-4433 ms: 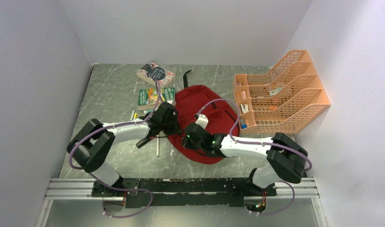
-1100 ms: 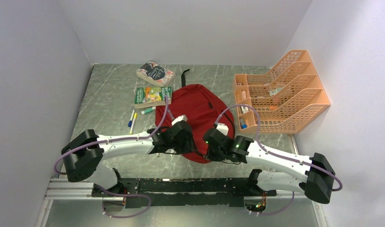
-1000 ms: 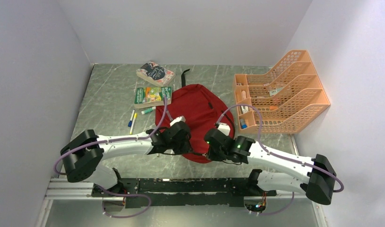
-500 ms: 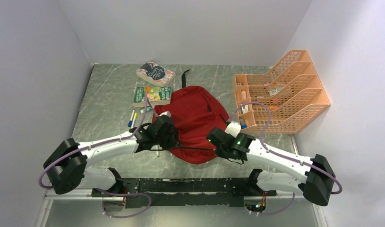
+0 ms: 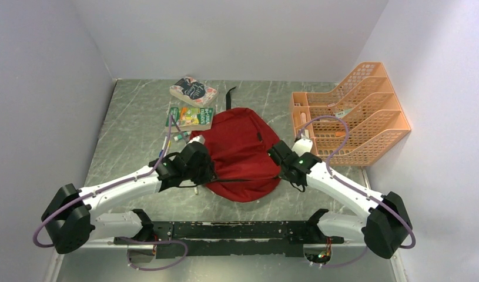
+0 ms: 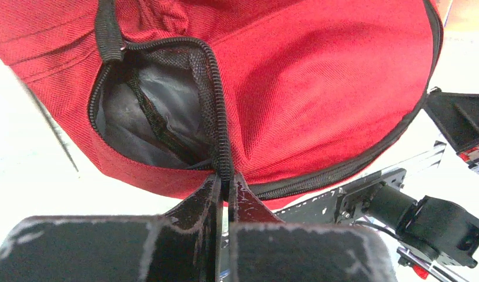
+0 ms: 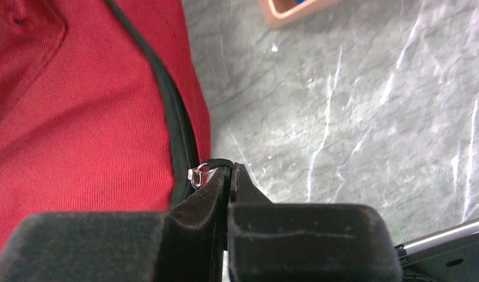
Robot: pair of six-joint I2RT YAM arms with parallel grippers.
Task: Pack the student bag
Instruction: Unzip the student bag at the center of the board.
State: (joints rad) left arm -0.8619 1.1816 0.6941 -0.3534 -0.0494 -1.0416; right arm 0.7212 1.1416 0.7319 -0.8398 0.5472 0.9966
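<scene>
- Red fabric takes up the middle of the grey marbled table (image 5: 137,117): we see the student bag (image 5: 240,155) lying flat between the two arms, with a black strap reaching toward the far wall.
- Our left gripper (image 6: 225,183) is clenched on the black zipper edge of the bag's opening, at the bag's near left side. The mouth gapes there, and grey lining (image 6: 137,117) shows inside.
- Our right gripper (image 7: 230,170) is pinched tight on a black zipper pull (image 7: 216,163) with a small silver ring (image 7: 197,174), at the bag's right edge.
- An orange mesh file organizer (image 5: 348,111) stands to the right of the bag, near it but apart.
- A dark-covered book (image 5: 193,91) and a green book (image 5: 191,117) lie by the bag's far left corner, with markers (image 5: 179,137) beside them.
</scene>
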